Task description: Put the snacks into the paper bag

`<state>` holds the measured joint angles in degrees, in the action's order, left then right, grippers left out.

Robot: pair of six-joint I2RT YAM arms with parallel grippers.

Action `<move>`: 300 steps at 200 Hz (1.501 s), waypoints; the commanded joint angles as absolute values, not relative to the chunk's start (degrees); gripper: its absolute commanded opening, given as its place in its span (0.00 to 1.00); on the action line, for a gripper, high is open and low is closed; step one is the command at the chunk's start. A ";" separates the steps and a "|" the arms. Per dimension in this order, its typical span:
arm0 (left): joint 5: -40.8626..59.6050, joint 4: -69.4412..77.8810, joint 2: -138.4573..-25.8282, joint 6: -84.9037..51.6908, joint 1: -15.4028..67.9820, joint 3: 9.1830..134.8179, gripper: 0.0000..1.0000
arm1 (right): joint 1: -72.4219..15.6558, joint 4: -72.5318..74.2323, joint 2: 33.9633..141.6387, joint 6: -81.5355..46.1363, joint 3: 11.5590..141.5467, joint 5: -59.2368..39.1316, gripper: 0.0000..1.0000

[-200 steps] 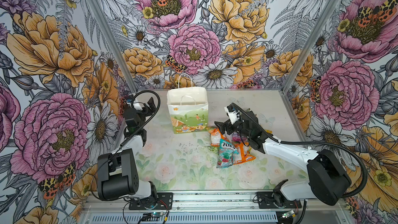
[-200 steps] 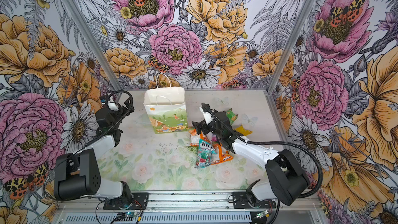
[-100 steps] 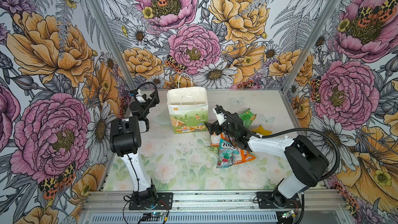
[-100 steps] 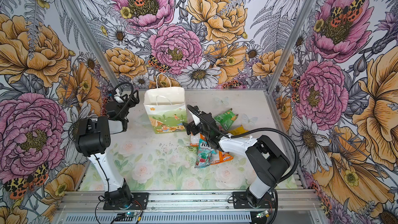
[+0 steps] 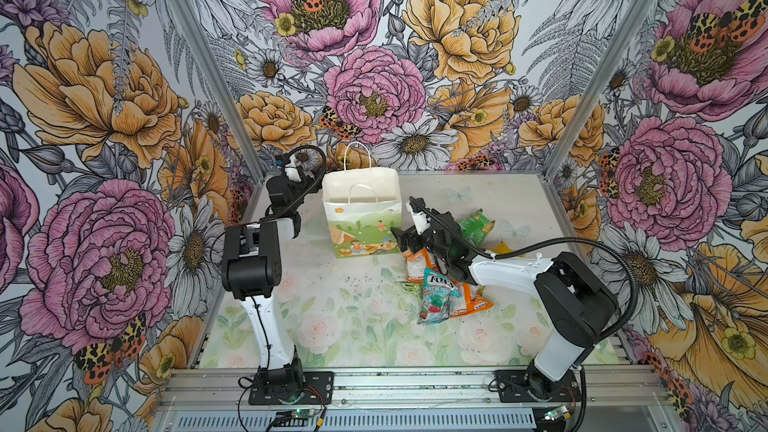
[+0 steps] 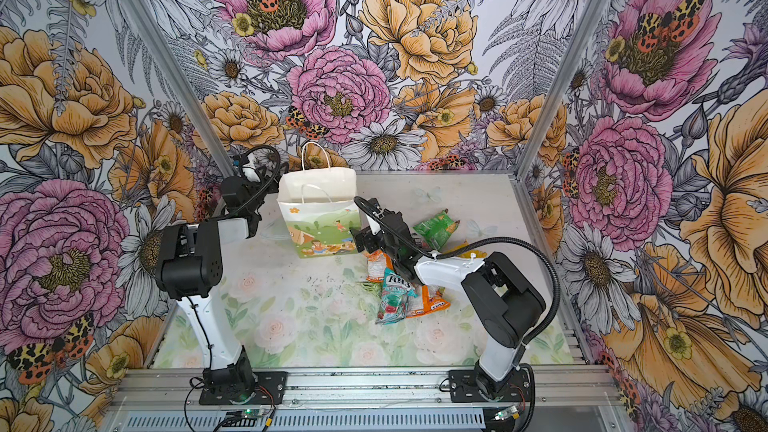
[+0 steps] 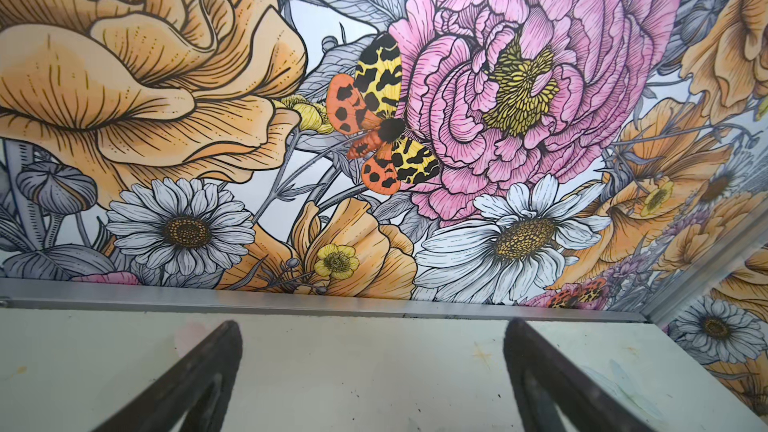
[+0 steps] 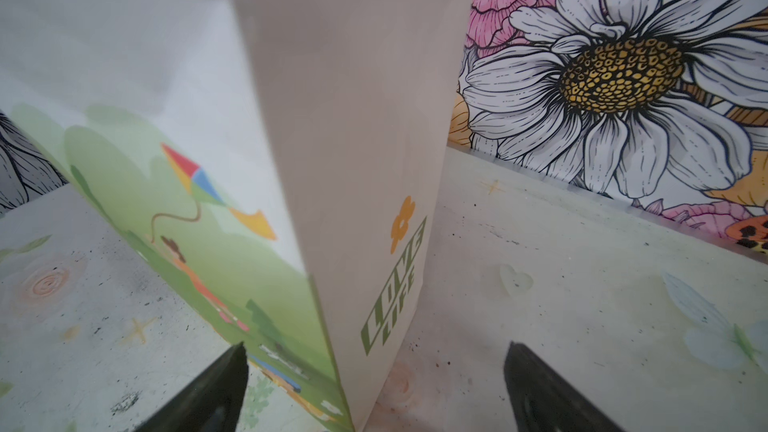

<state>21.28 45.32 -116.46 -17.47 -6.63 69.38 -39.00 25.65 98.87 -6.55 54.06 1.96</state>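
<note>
Left gripper (image 7: 370, 328) and right gripper (image 5: 402, 238), both spread and empty, flank the upright paper bag (image 5: 361, 218). Snacks (image 5: 434, 295) lie beside it.

1 paper bag (image 5: 360, 218), 2 orange-white packets (image 5: 415, 264) (image 5: 475, 306), 1 teal (image 5: 436, 297), 1 green (image 5: 473, 229), 1 yellow (image 5: 502, 248), 2 arms (image 5: 253, 259) (image 5: 511, 270)

Setting: lab robot test cell | evidence: floral-print panels (image 5: 374, 89) in aluminium posts (image 5: 203, 56) | arm bases (image 5: 286, 384) bolted to front rail (image 5: 415, 384)
</note>
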 commanded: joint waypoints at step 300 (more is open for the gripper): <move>20.37 38.61 -96.65 -9.23 -1.95 49.57 0.99 | -32.08 23.79 111.91 -2.23 71.88 -3.46 0.99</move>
<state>22.48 37.74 -99.55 -10.92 -2.98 52.53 -32.53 23.79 110.32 -2.87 69.06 -1.67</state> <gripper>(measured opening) 0.989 0.991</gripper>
